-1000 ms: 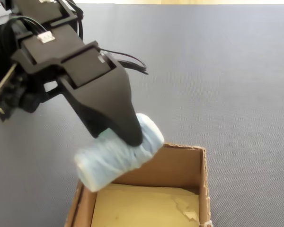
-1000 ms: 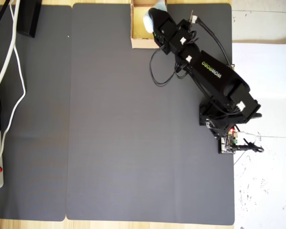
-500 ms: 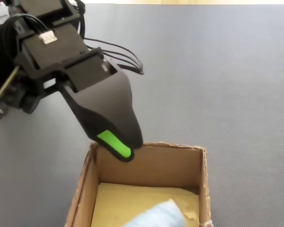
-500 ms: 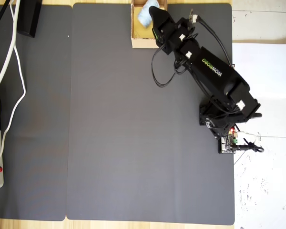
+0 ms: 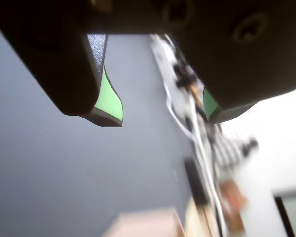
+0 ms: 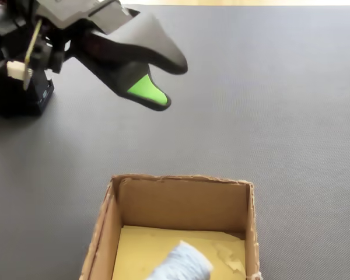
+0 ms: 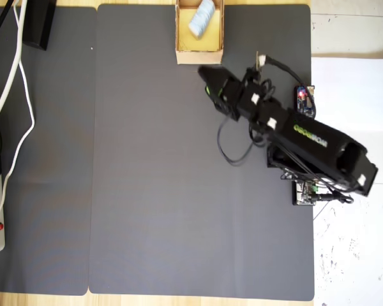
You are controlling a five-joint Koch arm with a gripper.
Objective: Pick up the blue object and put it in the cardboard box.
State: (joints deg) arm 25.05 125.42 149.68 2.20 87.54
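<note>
The blue object (image 6: 184, 263) is a pale blue-white roll lying inside the cardboard box (image 6: 181, 181), on its yellowish floor. In the overhead view the roll (image 7: 201, 18) lies in the box (image 7: 198, 57) at the mat's top edge. My gripper (image 6: 172, 84) hovers above the mat, apart from the box and short of it. In the wrist view the gripper (image 5: 163, 120) is open: both green-padded fingers stand wide apart with nothing between them. The box's edge (image 5: 143, 224) shows blurred at the bottom of that view. In the overhead view the gripper (image 7: 207, 80) sits just below and right of the box.
A dark grey mat (image 7: 153, 191) covers the table. A power strip with white cables (image 7: 16, 76) runs along the left side in the overhead view. A black block (image 7: 38, 22) stands top left. White paper (image 7: 351, 89) and the arm's base (image 7: 309, 188) lie to the right.
</note>
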